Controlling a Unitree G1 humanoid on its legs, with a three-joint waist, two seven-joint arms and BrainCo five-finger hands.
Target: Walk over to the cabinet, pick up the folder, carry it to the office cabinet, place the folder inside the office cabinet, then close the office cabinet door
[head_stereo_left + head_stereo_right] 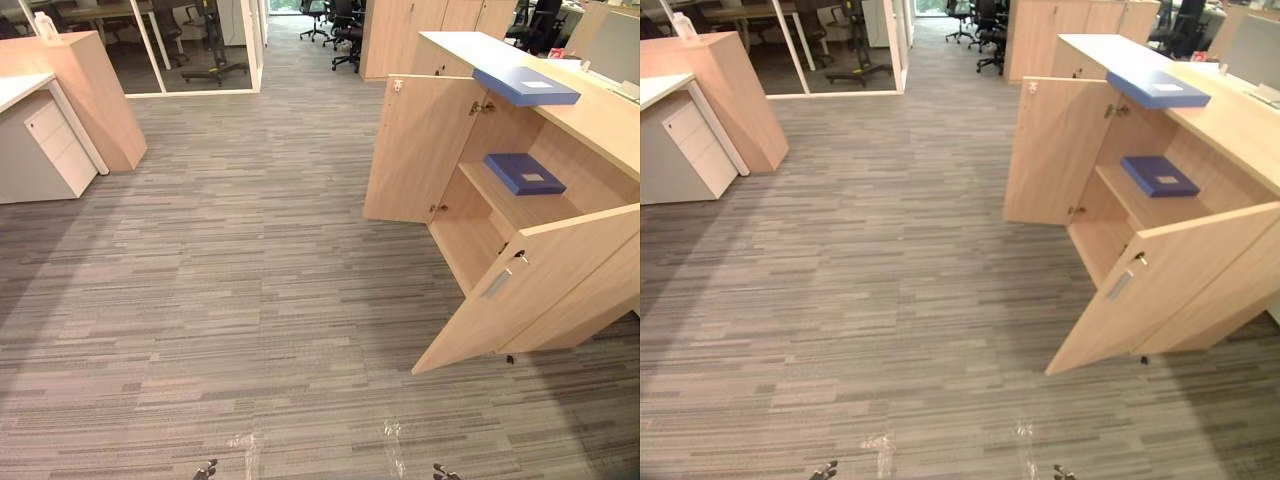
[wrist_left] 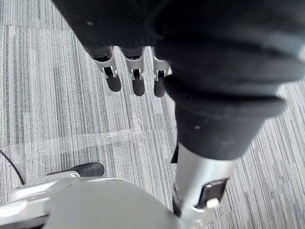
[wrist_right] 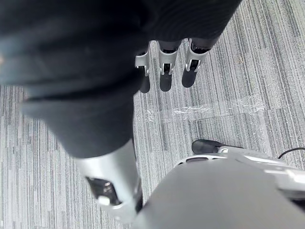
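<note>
A light wooden office cabinet [image 1: 600,120] stands at the right with both doors swung open. Its far door [image 1: 415,150] faces me; its near door [image 1: 530,285] juts out over the carpet and has a metal handle. A light blue folder [image 1: 527,86] lies flat on the cabinet's top. A darker blue folder [image 1: 524,173] lies on the shelf inside. My left hand [image 2: 136,78] hangs over the carpet with relaxed fingers, holding nothing. My right hand [image 3: 164,71] hangs the same way, fingers loose and nothing in them. Both hands are far from the cabinet.
A white drawer unit [image 1: 45,150] and a wooden desk end panel [image 1: 95,95] stand at the far left. Glass partitions [image 1: 200,50] and black office chairs [image 1: 340,25] close the back. Striped grey carpet [image 1: 250,280] stretches between me and the cabinet.
</note>
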